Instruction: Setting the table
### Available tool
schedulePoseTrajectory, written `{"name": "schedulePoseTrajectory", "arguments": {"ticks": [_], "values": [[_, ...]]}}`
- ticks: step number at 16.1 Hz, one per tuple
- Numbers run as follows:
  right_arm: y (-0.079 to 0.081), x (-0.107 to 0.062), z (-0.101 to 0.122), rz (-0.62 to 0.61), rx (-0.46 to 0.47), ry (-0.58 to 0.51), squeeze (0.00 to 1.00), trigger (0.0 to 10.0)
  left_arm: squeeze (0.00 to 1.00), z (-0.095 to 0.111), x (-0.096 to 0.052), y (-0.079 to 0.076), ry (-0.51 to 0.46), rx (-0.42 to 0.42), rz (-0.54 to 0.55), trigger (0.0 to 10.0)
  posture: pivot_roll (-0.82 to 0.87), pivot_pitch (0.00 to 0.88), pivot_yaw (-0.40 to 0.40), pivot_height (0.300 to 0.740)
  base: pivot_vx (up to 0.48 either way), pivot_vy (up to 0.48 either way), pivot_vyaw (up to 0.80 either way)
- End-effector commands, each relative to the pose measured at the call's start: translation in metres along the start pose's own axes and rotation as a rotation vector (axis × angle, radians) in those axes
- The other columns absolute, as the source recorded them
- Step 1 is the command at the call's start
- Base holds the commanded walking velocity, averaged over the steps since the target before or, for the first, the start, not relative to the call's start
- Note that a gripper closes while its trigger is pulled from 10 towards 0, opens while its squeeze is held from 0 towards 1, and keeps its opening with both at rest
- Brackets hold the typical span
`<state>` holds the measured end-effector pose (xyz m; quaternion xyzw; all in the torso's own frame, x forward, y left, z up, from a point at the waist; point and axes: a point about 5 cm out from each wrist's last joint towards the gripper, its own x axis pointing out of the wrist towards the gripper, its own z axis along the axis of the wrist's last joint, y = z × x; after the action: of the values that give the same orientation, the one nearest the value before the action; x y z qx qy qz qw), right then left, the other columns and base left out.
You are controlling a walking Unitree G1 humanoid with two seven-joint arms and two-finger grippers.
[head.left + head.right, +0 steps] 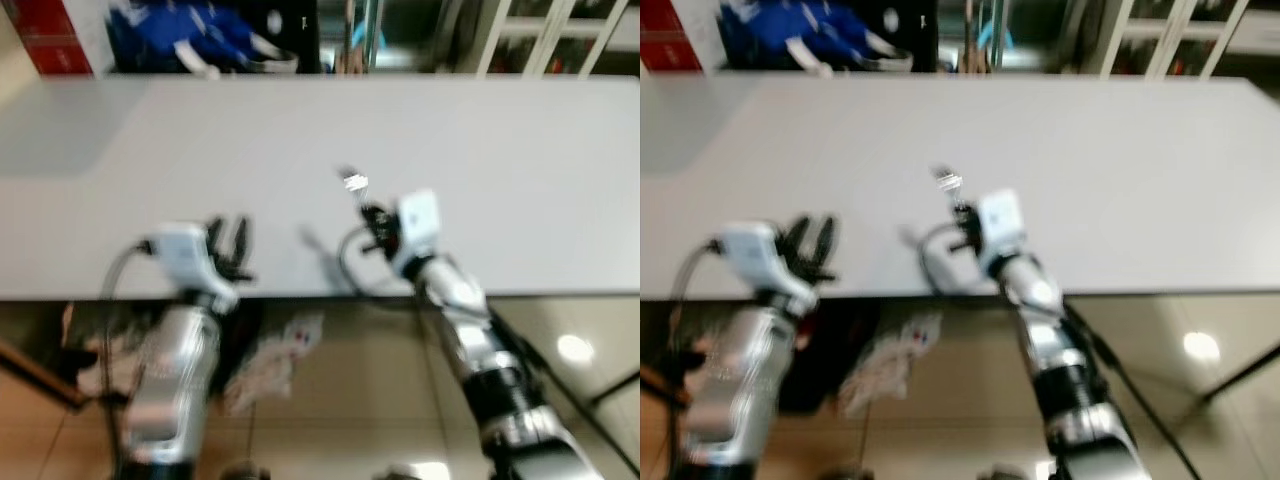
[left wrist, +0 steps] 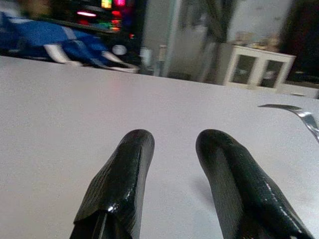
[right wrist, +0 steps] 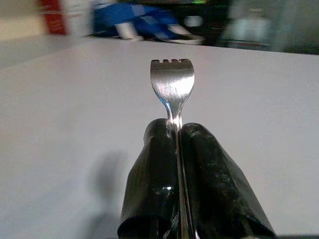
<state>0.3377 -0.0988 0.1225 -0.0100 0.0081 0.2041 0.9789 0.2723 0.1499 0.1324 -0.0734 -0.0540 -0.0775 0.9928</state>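
Note:
A silver fork [image 3: 172, 83] sticks out from my right gripper [image 3: 177, 130], whose two black fingers are shut on its handle. In the left eye view the fork [image 1: 354, 183] hovers just above the grey table [image 1: 500, 160], near its front edge and a little right of centre. My left gripper [image 1: 229, 240] hovers above the table's front edge on the left, open with nothing between its fingers [image 2: 125, 169]. From the left wrist camera the fork [image 2: 299, 113] appears off to the side.
Blue cloth [image 1: 185, 35] lies beyond the table's far edge at the left, beside a red box [image 1: 50, 35]. White cabinets [image 1: 560, 35] stand at the back right. A patterned bag [image 1: 275, 355] lies on the tiled floor under the table.

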Motion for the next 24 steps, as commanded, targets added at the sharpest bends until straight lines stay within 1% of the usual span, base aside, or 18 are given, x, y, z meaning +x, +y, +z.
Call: {"name": "schedulePoseTrajectory", "arguments": {"ticks": [1,2,3,4,6,7,10,11,13,14,16,18,19,21,24], "values": [[0.01,0.01,0.008,0.01,0.004,-0.014,0.0,10.0,0.0,0.003,0.0,0.005,0.0,0.034,0.017,10.0,-0.14,0.065,0.024,0.74,0.0,0.0,0.0],[0.01,0.01,0.008,0.01,0.004,-0.014,0.0,10.0,0.0,0.003,0.0,0.005,0.0,0.034,0.017,10.0,-0.14,0.065,0.024,0.74,0.0,0.0,0.0],[0.011,0.019,0.01,-0.015,0.006,0.006,0.0,10.0,0.0,0.005,0.0,0.002,-0.003,0.036,0.003,10.0,-0.13,0.076,0.025,0.74,0.0,0.0,0.0],[0.011,0.024,0.013,-0.027,-0.003,-0.009,0.0,10.0,0.0,0.005,-0.001,0.001,-0.002,0.051,-0.006,10.0,-0.13,0.076,0.026,0.74,0.0,0.0,0.0],[0.008,0.028,0.017,-0.06,0.015,-0.021,0.0,10.0,0.0,0.006,-0.003,-0.001,-0.001,0.054,-0.006,10.0,-0.12,0.083,0.025,0.74,0.0,0.0,0.0],[0.004,0.032,0.019,-0.1,0.018,-0.024,0.0,10.0,0.0,0.007,-0.004,-0.002,0.0,0.064,-0.01,10.0,-0.11,0.092,0.026,0.74,0.0,0.0,0.0],[-0.003,0.038,0.017,-0.178,-0.01,0.0,0.0,10.0,0.0,0.014,-0.01,-0.003,-0.01,0.082,-0.01,10.0,-0.1,0.124,0.022,0.74,0.0,0.0,0.0],[-0.008,0.039,0.016,-0.211,-0.02,0.013,0.0,10.0,0.0,0.018,-0.014,-0.004,-0.015,0.098,-0.008,10.0,-0.08,0.143,0.023,0.74,0.0,0.0,0.0],[-0.01,0.04,0.016,-0.225,-0.012,0.013,0.0,10.0,0.0,0.021,-0.018,-0.005,-0.019,0.108,-0.007,10.0,-0.07,0.169,0.023,0.74,0.0,0.0,0.0],[-0.015,0.04,0.016,-0.239,-0.001,0.008,0.0,10.0,0.0,0.026,-0.025,-0.007,-0.022,0.118,-0.009,10.0,-0.05,0.203,0.023,0.74,0.0,0.0,0.0],[-0.018,0.041,0.021,-0.242,0.024,-0.028,0.0,10.0,0.0,0.03,-0.036,-0.008,-0.006,0.155,-0.014,10.0,-0.03,0.236,0.031,0.74,0.0,0.0,0.0],[-0.023,0.044,0.029,-0.267,0.016,-0.058,0.0,10.0,0.0,0.032,-0.045,-0.01,0.01,0.159,-0.008,10.0,-0.01,0.268,0.032,0.74,0.0,0.0,0.0],[-0.024,0.044,0.03,-0.274,0.024,-0.057,0.0,10.0,0.0,0.033,-0.046,-0.011,0.012,0.159,-0.009,10.0,-0.01,0.277,0.033,0.74,0.0,0.0,0.0],[-0.023,0.049,0.035,-0.277,0.044,-0.061,0.0,10.0,0.0,0.036,-0.052,-0.014,0.023,0.165,-0.007,10.0,0.02,0.3,0.029,0.74,0.0,0.0,0.0],[-0.019,0.053,0.04,-0.263,0.032,-0.074,0.0,10.0,0.0,0.04,-0.061,-0.017,0.041,0.162,0.004,10.0,0.03,0.322,0.028,0.74,0.0,0.0,0.0]]}}
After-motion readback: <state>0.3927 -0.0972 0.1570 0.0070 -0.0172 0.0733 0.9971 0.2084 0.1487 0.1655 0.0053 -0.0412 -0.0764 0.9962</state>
